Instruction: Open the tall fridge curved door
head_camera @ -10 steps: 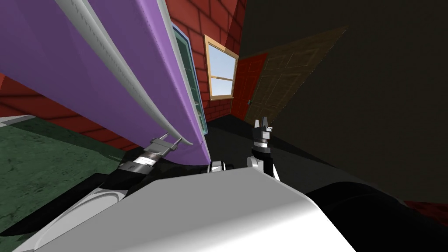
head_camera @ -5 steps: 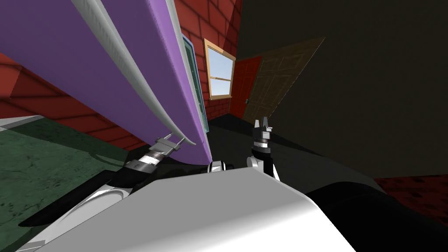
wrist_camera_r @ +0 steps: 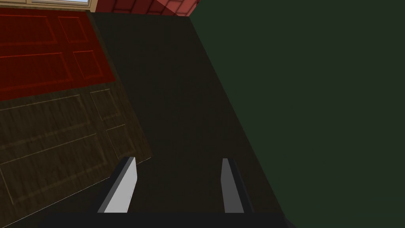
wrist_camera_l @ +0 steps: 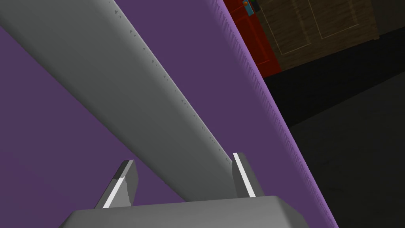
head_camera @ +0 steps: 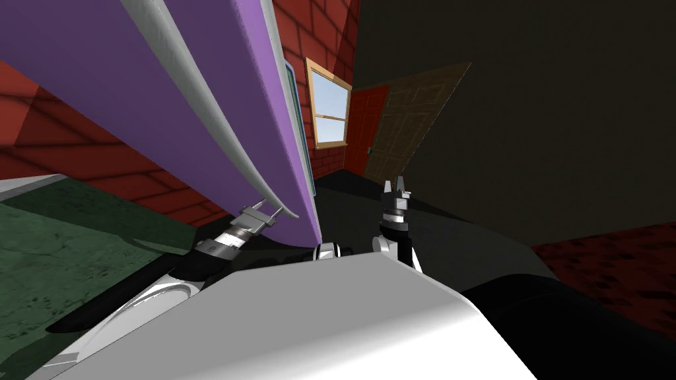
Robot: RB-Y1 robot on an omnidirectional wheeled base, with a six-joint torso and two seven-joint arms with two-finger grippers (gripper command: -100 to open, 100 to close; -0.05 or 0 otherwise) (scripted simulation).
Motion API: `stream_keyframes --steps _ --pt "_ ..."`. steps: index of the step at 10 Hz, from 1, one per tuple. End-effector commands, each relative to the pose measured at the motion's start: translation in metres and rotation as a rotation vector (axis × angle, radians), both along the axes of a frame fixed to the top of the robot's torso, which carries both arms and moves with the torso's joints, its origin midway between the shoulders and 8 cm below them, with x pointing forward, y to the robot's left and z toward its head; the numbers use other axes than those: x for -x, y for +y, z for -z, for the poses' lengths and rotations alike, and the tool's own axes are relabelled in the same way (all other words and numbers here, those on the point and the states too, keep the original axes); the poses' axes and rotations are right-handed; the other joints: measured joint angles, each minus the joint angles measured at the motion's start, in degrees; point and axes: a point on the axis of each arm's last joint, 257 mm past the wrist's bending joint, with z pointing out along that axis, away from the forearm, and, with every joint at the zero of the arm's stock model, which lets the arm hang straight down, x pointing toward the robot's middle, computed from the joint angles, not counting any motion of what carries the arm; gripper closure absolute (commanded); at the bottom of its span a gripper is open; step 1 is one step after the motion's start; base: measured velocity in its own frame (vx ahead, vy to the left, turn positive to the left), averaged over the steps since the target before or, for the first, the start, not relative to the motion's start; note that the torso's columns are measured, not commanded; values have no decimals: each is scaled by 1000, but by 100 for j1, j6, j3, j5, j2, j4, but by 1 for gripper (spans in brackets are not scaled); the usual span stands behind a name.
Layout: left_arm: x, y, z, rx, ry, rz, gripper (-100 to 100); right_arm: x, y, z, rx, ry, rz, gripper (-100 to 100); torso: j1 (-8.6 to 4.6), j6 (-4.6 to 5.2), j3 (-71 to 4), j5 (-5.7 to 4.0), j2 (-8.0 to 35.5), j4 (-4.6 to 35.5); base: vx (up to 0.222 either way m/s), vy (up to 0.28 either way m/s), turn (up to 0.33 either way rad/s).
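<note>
The fridge's purple curved door (head_camera: 99, 72) slants across the upper left of the head view, its free edge pointing at my chest. A long light grey handle (head_camera: 204, 99) runs down it. My left gripper (head_camera: 270, 208) is at the handle's lower end. In the left wrist view the handle (wrist_camera_l: 118, 79) passes between the fingers of the left gripper (wrist_camera_l: 182, 170): one finger (wrist_camera_l: 243, 178) lies against its edge, the other stands close to the far edge, over the purple door (wrist_camera_l: 51, 158). My right gripper (head_camera: 395, 183) is raised to the right of the door, open and holding nothing (wrist_camera_r: 176, 178).
Behind the door's edge is the fridge body's teal rim (head_camera: 295, 112). A red brick wall (head_camera: 46, 145) holds a window (head_camera: 330, 105). Beyond stand a red door (head_camera: 364, 128) and a brown panelled door (head_camera: 412, 115). Green floor (head_camera: 53, 264) lies left, a dark wall right.
The purple door's edge has swung right and stands steeper; my left gripper followed it with the handle. My view has turned, bringing red patterned floor in at the right. The right arm is unmoved.
</note>
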Motion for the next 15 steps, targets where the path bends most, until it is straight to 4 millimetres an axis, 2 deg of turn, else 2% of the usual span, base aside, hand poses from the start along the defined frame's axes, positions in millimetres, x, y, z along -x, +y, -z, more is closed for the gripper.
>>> stream_keyframes --steps 1,2,4,7,11,12,13,15 --pt "-1 -5 -3 -4 -14 11 100 0 0 0 0 0 0 0 -9 9 2 1 1 -2 -240 164 -64" --pt "2 -1 -12 -5 -5 24 -100 0 0 0 0 0 0 0 -29 6 -2 -5 -6 -3 -86 38 82" --pt "4 3 -23 -5 -6 36 -100 0 0 0 0 0 0 0 -111 27 -51 -28 -82 -28 43 -63 104" --pt "6 5 -35 -7 -6 50 -100 0 0 0 0 0 0 0 -52 26 -4 -5 -10 -15 54 -45 32" --pt "9 2 -57 -7 -4 88 -100 0 0 0 0 0 0 0 -58 26 1 -7 -4 -12 20 -35 72" --pt "9 4 -55 -6 -7 80 -100 0 0 0 0 0 0 0 -64 26 -3 -8 -10 -15 8 -16 16" --pt "9 4 -56 -6 -6 82 0 0 0 0 0 0 0 0 -59 28 -3 -7 -10 -15 0 0 0" --pt "9 4 -56 -6 -6 82 0 0 0 0 0 0 0 0 -58 26 -1 -7 -7 -14 0 0 0"
